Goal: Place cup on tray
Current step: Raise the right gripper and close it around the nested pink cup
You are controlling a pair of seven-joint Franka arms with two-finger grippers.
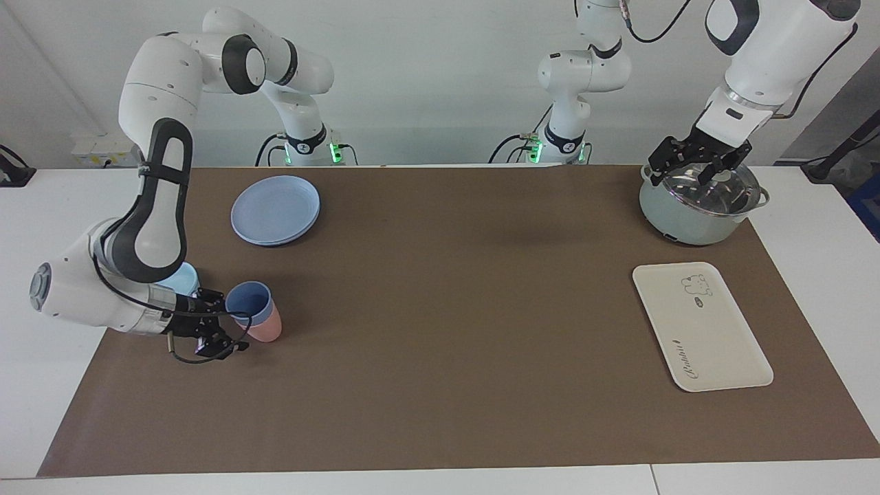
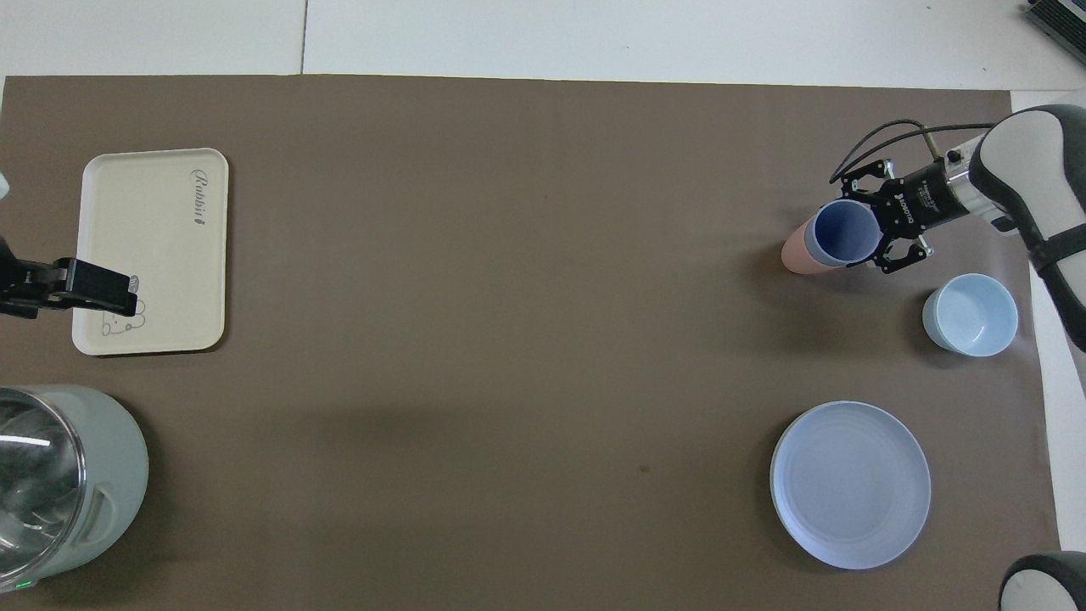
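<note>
The periwinkle cup (image 1: 249,302) (image 2: 840,233) stands nested inside a pink cup (image 1: 268,331) (image 2: 793,255), near the right arm's end of the table. My right gripper (image 1: 232,331) (image 2: 871,227) is open and low at the cup's rim, on the side toward the right arm's end, with a finger on each side of it. The cream tray (image 1: 701,330) (image 2: 153,246) lies bare at the left arm's end. My left gripper (image 1: 698,168) waits open over the tray.
A lidded pale-green pot (image 1: 694,213) (image 2: 51,484) stands nearer to the robots than the tray. A light-blue bowl (image 1: 182,278) (image 2: 971,314) sits beside the cups under the right arm. A round blue plate (image 1: 275,210) (image 2: 848,484) lies nearer to the robots.
</note>
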